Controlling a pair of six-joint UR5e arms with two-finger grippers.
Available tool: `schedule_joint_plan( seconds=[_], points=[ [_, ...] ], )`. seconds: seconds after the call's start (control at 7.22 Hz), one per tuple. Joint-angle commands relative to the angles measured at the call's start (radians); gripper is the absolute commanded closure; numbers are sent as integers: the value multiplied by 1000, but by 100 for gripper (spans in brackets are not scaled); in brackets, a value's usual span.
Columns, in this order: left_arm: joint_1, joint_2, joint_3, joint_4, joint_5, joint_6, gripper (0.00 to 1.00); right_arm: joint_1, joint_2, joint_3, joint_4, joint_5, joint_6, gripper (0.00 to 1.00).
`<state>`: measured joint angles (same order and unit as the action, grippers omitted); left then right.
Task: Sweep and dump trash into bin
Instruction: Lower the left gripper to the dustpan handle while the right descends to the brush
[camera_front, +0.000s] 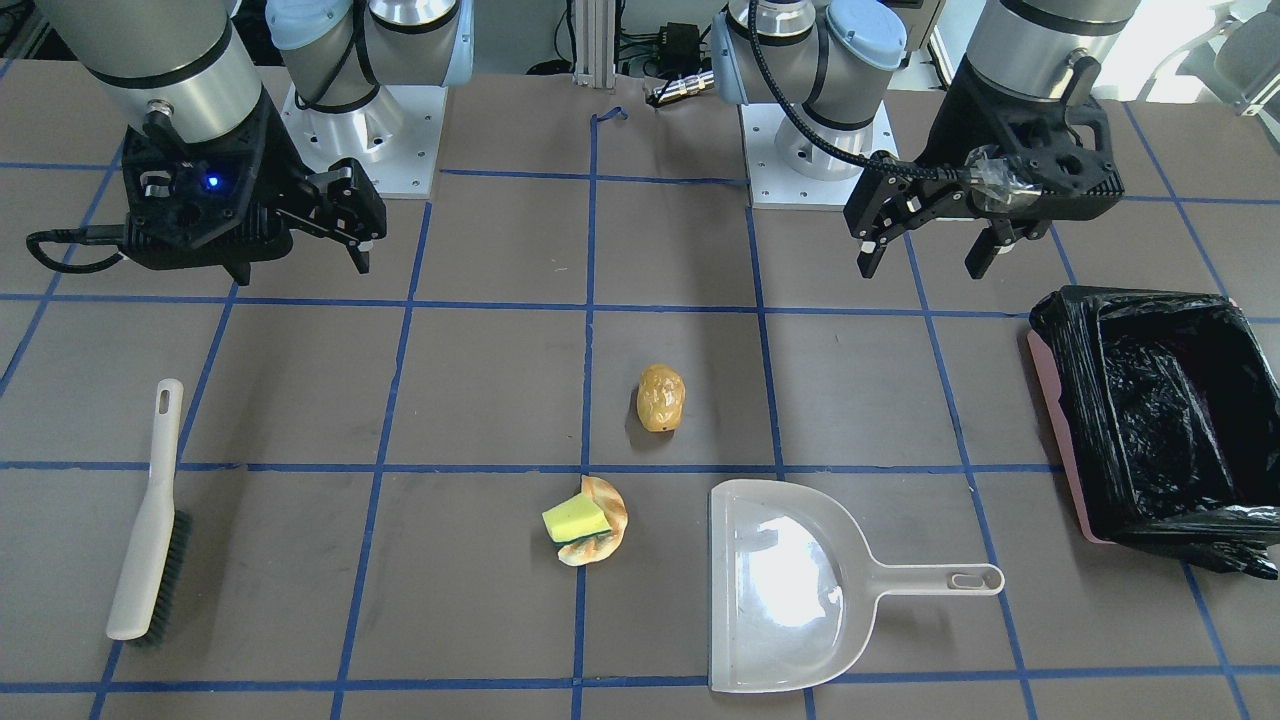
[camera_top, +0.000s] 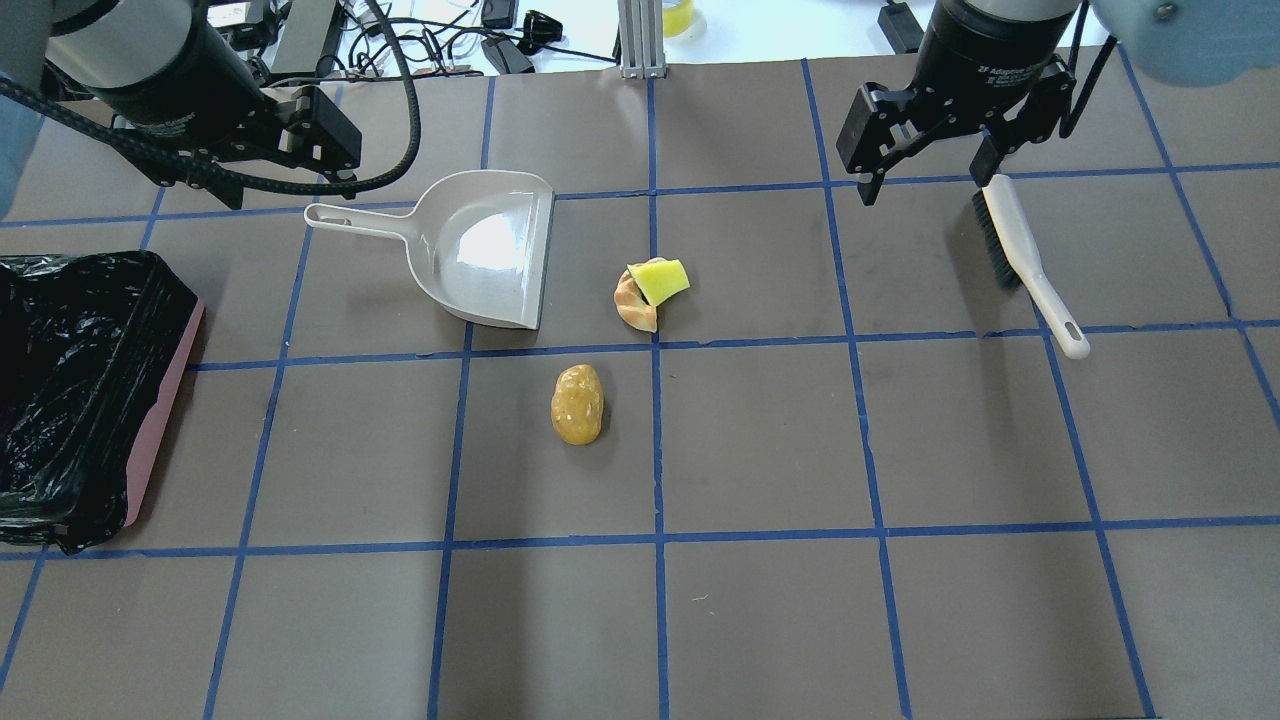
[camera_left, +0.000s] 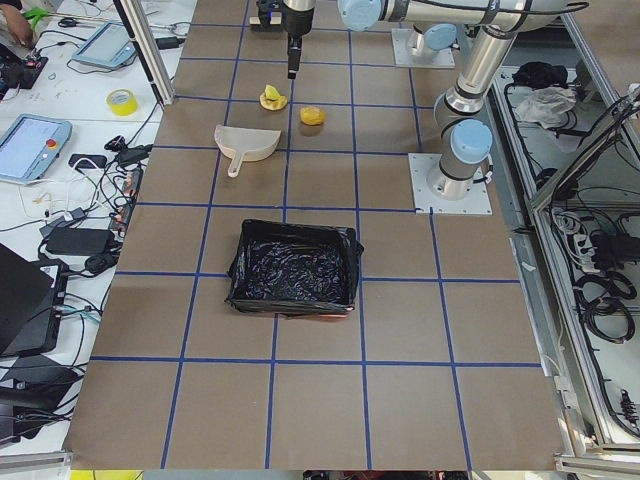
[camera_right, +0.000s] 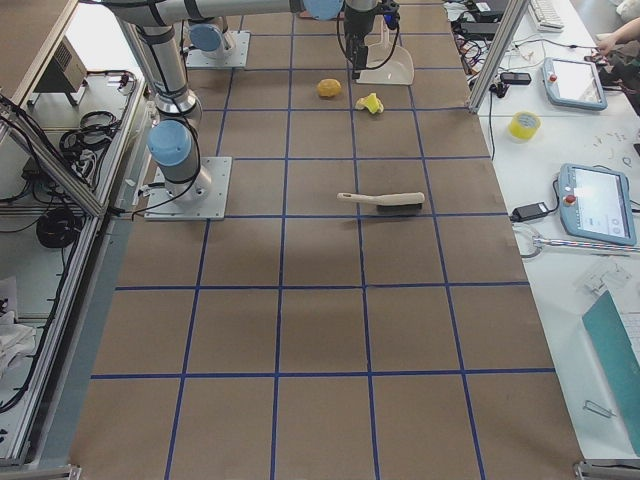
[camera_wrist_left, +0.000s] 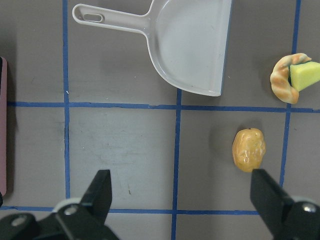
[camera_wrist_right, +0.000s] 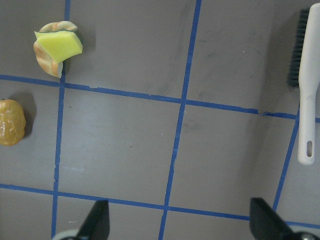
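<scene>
The left hand (camera_front: 928, 258) hangs above the tabletop (camera_top: 760, 450) with its two fingers spread apart, holding nothing. The right hand (camera_front: 300, 262) hangs on the other side, its fingers also spread and empty. Below the left hand, a beige dustpan (camera_top: 490, 250) lies flat, its handle pointing toward the robot's left and its straight open edge facing the middle of the tabletop. Just beyond that edge, across a narrow gap, a yellow sponge (camera_top: 660, 281) rests on a tan bread piece (camera_top: 632, 305), the two touching. A glossy yellow-brown potato (camera_top: 577, 404) lies by itself, closer to the robot's side, apart from both with bare surface all around it. A beige brush (camera_top: 1020, 255) with dark bristles lies on the robot's right, well away from the trash. The bin (camera_top: 165, 390), pink and lined with a crinkly black bag, stands at the left end of the tabletop, with open surface between it and the dustpan. Blue tape lines (camera_top: 655, 450) divide the tabletop into squares.
</scene>
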<state>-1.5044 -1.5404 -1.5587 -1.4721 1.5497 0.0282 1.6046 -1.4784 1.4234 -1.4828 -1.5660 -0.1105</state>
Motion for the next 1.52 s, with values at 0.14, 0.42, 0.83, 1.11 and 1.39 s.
schedule_joint_plan(
  seconds=[0.14, 0.42, 0.83, 1.11, 1.39],
  points=[
    [3, -10, 0, 1, 0, 4, 0, 0, 3, 11, 4, 3, 2, 0],
    [4, -17, -4, 3, 1, 30, 0, -56, 9, 32, 1, -2, -21, 0],
    [9, -64, -76, 47, 155, 391, 0, -239, 7, 211, -196, -69, -145, 0],
    [9, -186, -81, 118, 120, 620, 0, -348, 9, 348, -377, -103, -312, 0],
    [10, -312, -67, 266, 125, 938, 0, -370, 47, 493, -650, -101, -319, 1]
  ],
)
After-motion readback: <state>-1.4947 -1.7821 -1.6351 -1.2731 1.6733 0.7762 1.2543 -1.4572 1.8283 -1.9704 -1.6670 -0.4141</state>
